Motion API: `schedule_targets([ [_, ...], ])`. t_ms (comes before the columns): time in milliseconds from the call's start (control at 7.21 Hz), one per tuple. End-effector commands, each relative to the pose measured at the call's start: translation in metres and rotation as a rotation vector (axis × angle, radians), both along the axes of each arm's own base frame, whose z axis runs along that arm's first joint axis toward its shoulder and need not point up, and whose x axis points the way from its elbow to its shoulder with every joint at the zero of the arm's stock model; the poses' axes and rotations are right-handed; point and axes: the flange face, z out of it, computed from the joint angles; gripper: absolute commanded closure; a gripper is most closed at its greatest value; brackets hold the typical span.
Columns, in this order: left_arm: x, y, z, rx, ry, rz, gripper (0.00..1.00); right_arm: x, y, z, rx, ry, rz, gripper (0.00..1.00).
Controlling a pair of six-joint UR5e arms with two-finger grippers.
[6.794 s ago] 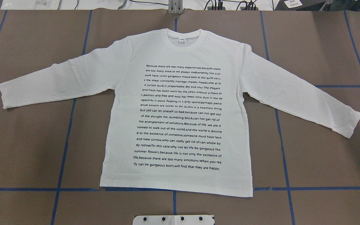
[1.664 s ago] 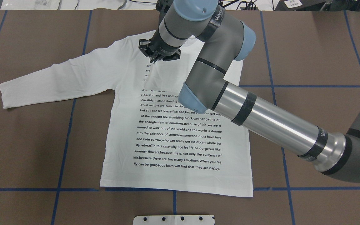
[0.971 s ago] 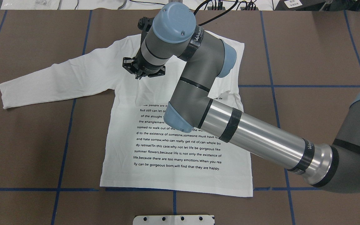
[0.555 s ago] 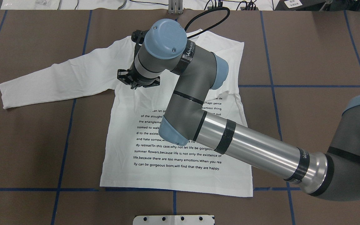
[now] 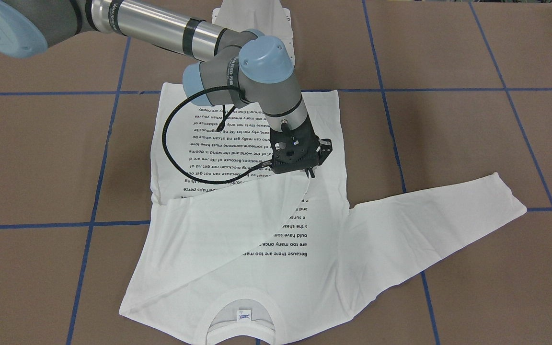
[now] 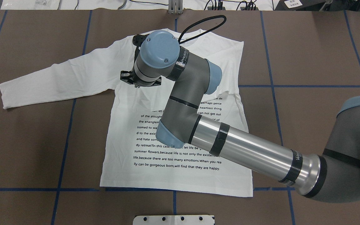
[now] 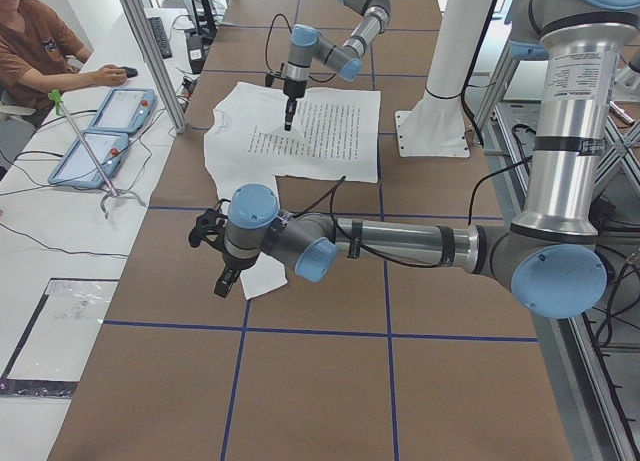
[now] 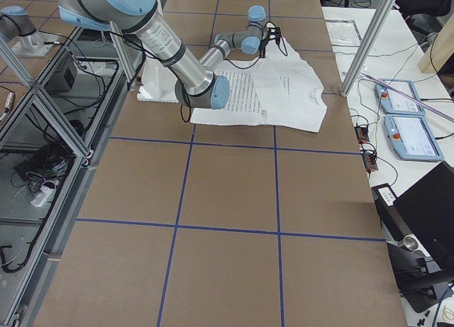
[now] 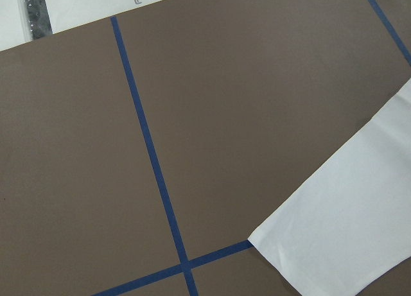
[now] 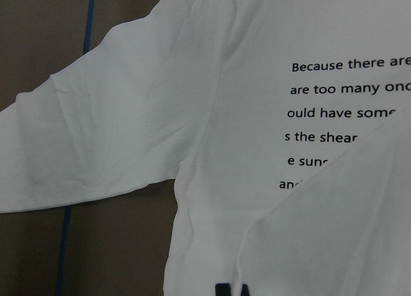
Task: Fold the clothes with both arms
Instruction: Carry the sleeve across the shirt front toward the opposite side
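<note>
The white long-sleeved shirt (image 6: 123,109) lies print side up on the brown table, collar (image 5: 242,292) away from the robot. My right gripper (image 5: 308,172) is shut on the cuff of the shirt's left sleeve (image 5: 237,206) and holds it just above the chest, near the right armpit. That sleeve lies folded across the upper text. In the overhead view the wrist hides most of the right gripper (image 6: 137,86). The right sleeve (image 6: 58,78) lies stretched out flat. My left gripper (image 7: 222,281) hovers just beyond its cuff (image 7: 258,279). I cannot tell if it is open or shut.
The white pedestal plate (image 6: 173,219) sits at the table's near edge. Blue tape lines (image 6: 64,140) cross the brown surface. An operator (image 7: 40,51) sits at a side table with two control tablets (image 7: 110,111). Frame posts (image 8: 369,36) stand along that side.
The shirt first lay flat with both sleeves out. My right arm came in and drew the left sleeve across the chest to my left. In the last half second it moved a little.
</note>
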Motion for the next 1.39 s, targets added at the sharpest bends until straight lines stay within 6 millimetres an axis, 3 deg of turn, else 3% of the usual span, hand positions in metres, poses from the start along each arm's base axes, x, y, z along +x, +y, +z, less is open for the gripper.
schedule_targets([
  [0, 0.000, -0.006, -0.007, 0.005, 0.004, -0.006, 0.00, -0.018, -0.026, 0.003, 0.001, 0.023, 0.039, 1.00],
  [277, 0.001, -0.010, -0.009, 0.006, 0.005, -0.008, 0.00, -0.031, -0.028, -0.021, 0.009, 0.012, 0.029, 1.00],
  [416, 0.001, -0.011, -0.009, 0.004, 0.006, -0.009, 0.00, -0.041, -0.013, -0.033, 0.017, 0.001, 0.009, 1.00],
  [555, 0.001, -0.011, -0.011, 0.006, 0.006, -0.010, 0.00, -0.053, 0.001, -0.030, 0.016, 0.005, -0.013, 1.00],
  [693, 0.001, -0.011, -0.010, 0.003, 0.008, -0.012, 0.00, -0.063, 0.013, -0.027, 0.022, 0.012, -0.027, 0.05],
  [832, 0.001, -0.011, -0.009, 0.000, 0.008, -0.012, 0.00, -0.064, 0.013, -0.027, 0.034, 0.016, -0.015, 0.00],
  [1248, 0.002, -0.012, -0.006, -0.022, 0.015, -0.026, 0.00, -0.058, 0.006, -0.028, 0.034, 0.017, 0.000, 0.00],
])
